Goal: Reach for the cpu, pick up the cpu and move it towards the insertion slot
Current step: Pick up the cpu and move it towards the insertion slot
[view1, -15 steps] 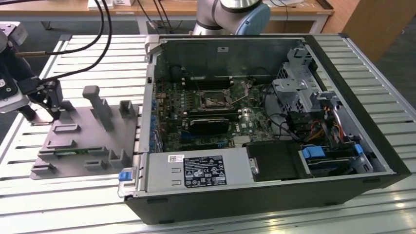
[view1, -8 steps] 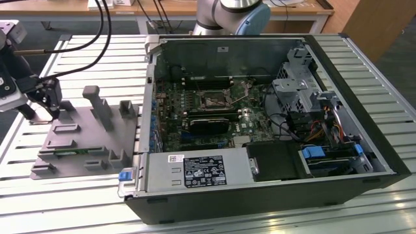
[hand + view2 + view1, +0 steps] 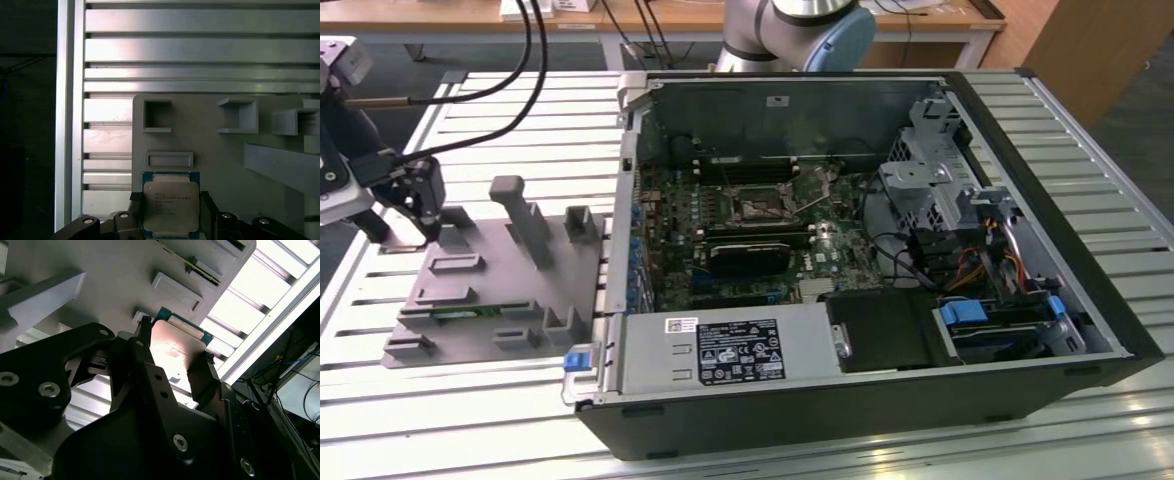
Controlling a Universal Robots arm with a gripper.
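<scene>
Gripper [image 3: 403, 230] low over grey tray [image 3: 480, 285], exterior view's left, well apart from insertion slot [image 3: 758, 206]. Second wrist view: we see fingers [image 3: 145, 365] clamping cpu [image 3: 175, 352] by opposite edges. First wrist view: cpu between fingers, over tray corner.

We've got a slatted aluminium table [image 3: 1087, 120]. On it sit a grey plastic tray [image 3: 467, 290] toward the exterior view's left and an open computer case [image 3: 854, 410] just beside it.
</scene>
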